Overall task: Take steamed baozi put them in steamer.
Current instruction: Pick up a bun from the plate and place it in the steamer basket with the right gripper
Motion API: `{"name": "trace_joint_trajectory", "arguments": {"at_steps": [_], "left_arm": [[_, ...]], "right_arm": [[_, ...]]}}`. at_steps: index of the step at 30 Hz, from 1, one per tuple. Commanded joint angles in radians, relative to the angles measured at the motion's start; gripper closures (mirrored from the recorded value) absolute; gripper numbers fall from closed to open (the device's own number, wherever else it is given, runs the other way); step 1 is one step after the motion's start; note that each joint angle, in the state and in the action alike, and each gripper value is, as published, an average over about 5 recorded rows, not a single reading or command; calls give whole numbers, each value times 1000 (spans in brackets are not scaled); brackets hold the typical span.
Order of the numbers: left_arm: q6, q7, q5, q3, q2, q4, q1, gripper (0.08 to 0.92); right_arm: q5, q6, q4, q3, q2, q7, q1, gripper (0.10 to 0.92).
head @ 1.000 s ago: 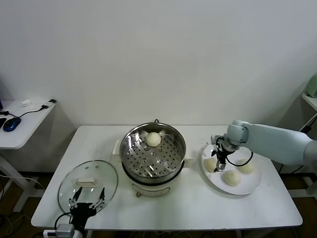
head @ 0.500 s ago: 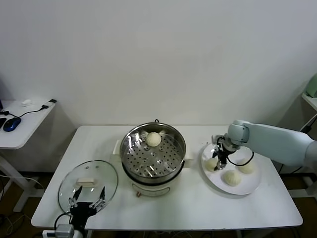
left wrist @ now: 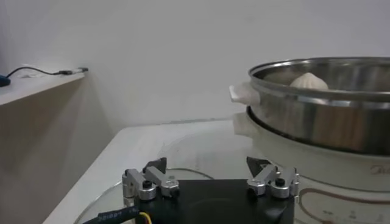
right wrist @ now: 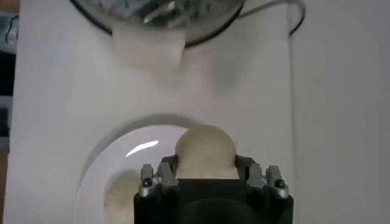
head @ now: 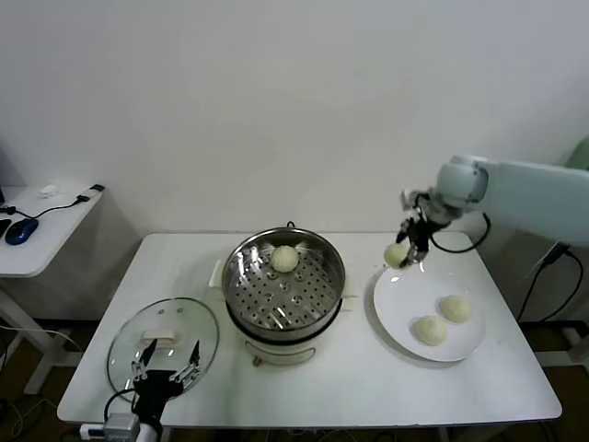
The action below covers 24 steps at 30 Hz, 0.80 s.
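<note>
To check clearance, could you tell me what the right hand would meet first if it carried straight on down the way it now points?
Probably the white plate. The right hand, shut on a baozi, points down over the plate's rim, with bare table just beyond, so depth leaves some doubt.

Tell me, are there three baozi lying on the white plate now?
No: in the head view only two baozi lie on the white plate, while a third bun is held in the right tool above it.

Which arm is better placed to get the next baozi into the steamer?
Right: its tool holds a baozi lifted above the plate, beside the steamer. The left tool hangs open over the glass lid.
</note>
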Motion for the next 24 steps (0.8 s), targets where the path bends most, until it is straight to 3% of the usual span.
{"name": "trace_joint_trajectory", "arguments": {"at_steps": [1,9,24], "left_arm": [[4,1,-1,2,4,-11,-1,177],[6,1,-5,2,3,-21,0,177],[-3,0,0,15,-3,-14,6,177]], "right_arm": [[331,-102,205,-22,161,66,282,389],[434,-202,181,101,386,200,91,389],[245,-234,-111,151,563,252,-237,389]]}}
